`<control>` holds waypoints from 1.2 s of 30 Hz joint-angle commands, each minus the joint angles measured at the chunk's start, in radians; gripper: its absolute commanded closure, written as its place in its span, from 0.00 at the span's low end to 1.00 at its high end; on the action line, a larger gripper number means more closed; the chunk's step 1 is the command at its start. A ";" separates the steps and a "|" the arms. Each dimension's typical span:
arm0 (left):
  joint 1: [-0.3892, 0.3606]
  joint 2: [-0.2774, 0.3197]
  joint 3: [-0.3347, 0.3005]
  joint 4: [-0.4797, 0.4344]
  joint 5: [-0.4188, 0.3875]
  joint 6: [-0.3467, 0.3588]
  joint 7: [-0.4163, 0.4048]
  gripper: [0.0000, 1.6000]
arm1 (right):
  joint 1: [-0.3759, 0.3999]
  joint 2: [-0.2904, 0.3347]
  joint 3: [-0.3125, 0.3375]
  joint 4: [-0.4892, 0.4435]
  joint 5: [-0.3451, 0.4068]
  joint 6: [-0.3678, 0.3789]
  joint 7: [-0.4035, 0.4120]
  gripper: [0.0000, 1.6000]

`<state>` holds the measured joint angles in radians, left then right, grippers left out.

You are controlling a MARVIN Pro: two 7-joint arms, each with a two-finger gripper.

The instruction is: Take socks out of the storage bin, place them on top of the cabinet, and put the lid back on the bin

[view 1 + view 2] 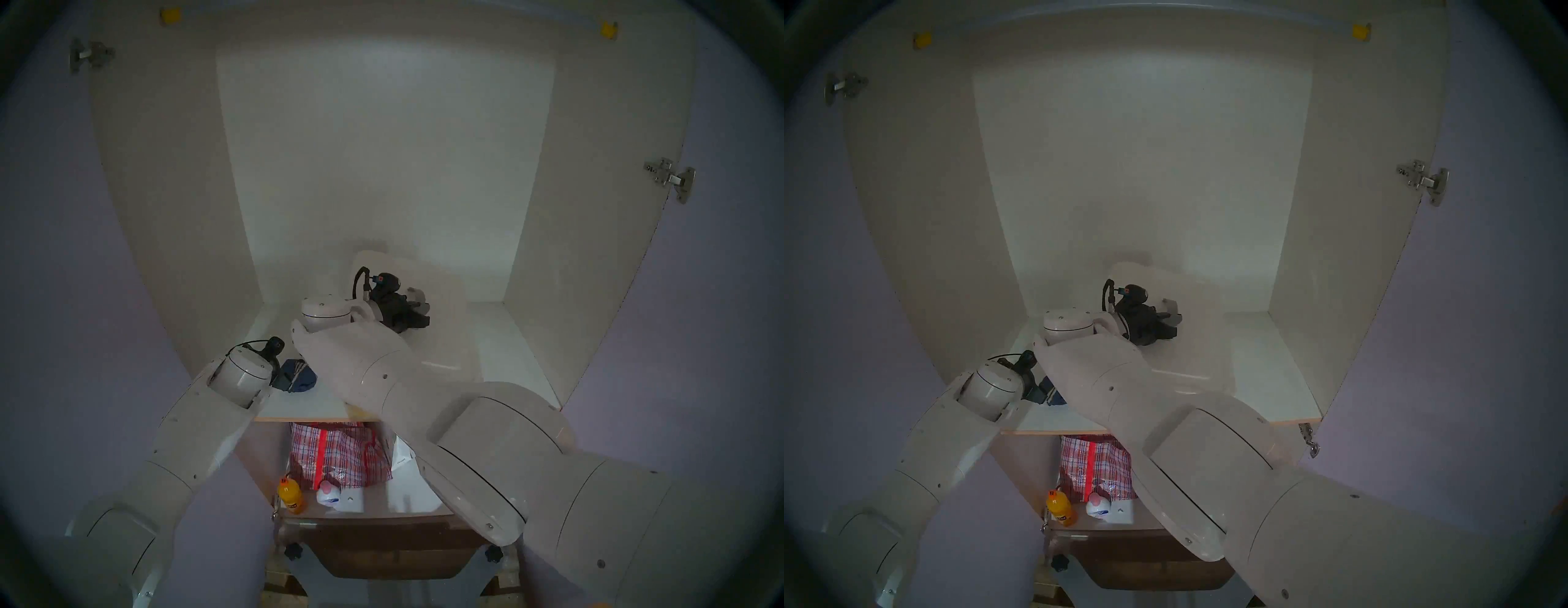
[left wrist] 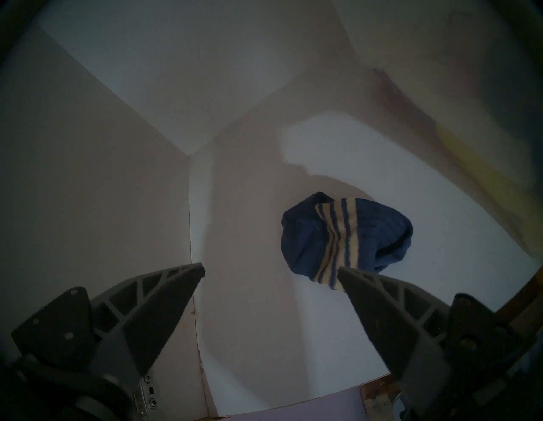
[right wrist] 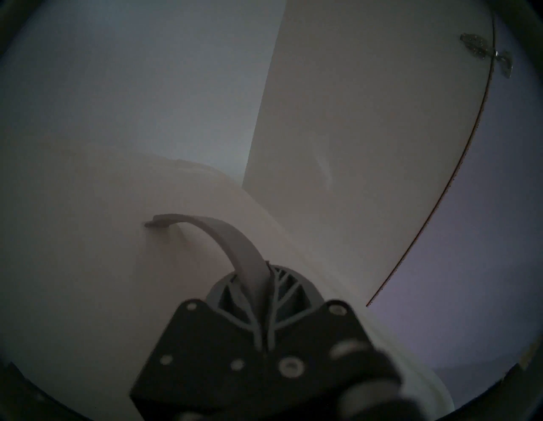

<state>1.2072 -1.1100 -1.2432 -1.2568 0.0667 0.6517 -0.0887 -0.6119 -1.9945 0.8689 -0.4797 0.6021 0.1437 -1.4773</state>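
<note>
The left pincer (image 2: 270,272) is wide open and holds nothing. Its two dark fingers (image 2: 164,297) stand far apart above the white shelf (image 1: 500,352) of the cabinet (image 1: 382,148). The socks (image 2: 343,238), a small blue ball with pale stripes, lie on the shelf near its front left corner. In the left wrist view the tip of one finger sits right at the edge of the socks, but I cannot tell if it touches them.

The right pincer (image 3: 266,282) is shut tight on the grey strap (image 3: 223,235) in the middle of the lid (image 3: 88,235). The lid is white and flat, and it is tilted up in the air above the shelf, farther back than the socks. In the head views the lid (image 1: 441,305) looks pale and hard to see against the white back wall.

The storage bin does not show clearly in any view; the right arm (image 1: 424,395) covers much of the shelf.

Under the shelf there is a red and white checked bag (image 1: 339,454). In front of it stand an orange bottle (image 1: 290,494) and a white bottle with a pink cap (image 1: 329,494).
</note>
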 commanded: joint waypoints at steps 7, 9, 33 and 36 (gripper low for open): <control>-0.031 -0.004 0.004 -0.028 0.000 -0.014 0.003 0.00 | 0.088 -0.013 -0.045 0.033 -0.003 -0.018 0.074 1.00; -0.033 -0.006 0.007 -0.029 0.000 -0.012 0.005 0.00 | 0.093 -0.013 -0.050 0.040 -0.002 -0.021 0.073 1.00; -0.040 -0.010 0.018 -0.032 -0.001 -0.006 0.015 0.00 | 0.135 -0.013 -0.083 0.088 0.048 -0.077 0.273 1.00; -0.043 -0.013 0.021 -0.032 -0.001 -0.003 0.021 0.00 | 0.147 -0.013 -0.102 0.109 0.038 -0.082 0.272 1.00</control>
<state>1.1921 -1.1185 -1.2184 -1.2636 0.0627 0.6493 -0.0718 -0.5143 -1.9957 0.7819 -0.3693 0.6546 0.0878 -1.2177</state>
